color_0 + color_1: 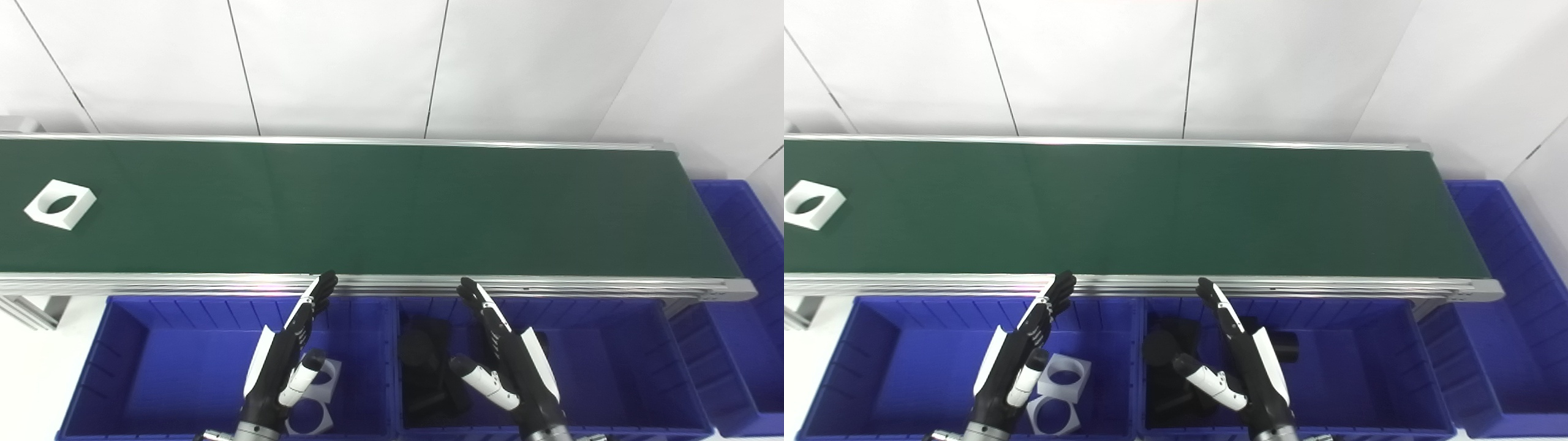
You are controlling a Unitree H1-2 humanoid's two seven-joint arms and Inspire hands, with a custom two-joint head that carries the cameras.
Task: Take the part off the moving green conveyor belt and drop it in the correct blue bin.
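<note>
A white square part with a round hole (pixel 60 204) lies at the far left of the green conveyor belt (pixel 380 208). My left hand (pixel 289 352) is open and empty above the left blue bin (pixel 141 361), fingertips near the belt's front rail. My right hand (pixel 508 358) is open and empty above the middle blue bin (pixel 612 361). The left bin holds two white square parts (pixel 1064 377). The middle bin holds black parts (pixel 425 367), partly hidden by my right hand.
A third blue bin (pixel 744 294) stands at the right end of the belt. The belt's silver front rail (pixel 184 283) runs between the belt and the bins. White wall panels stand behind.
</note>
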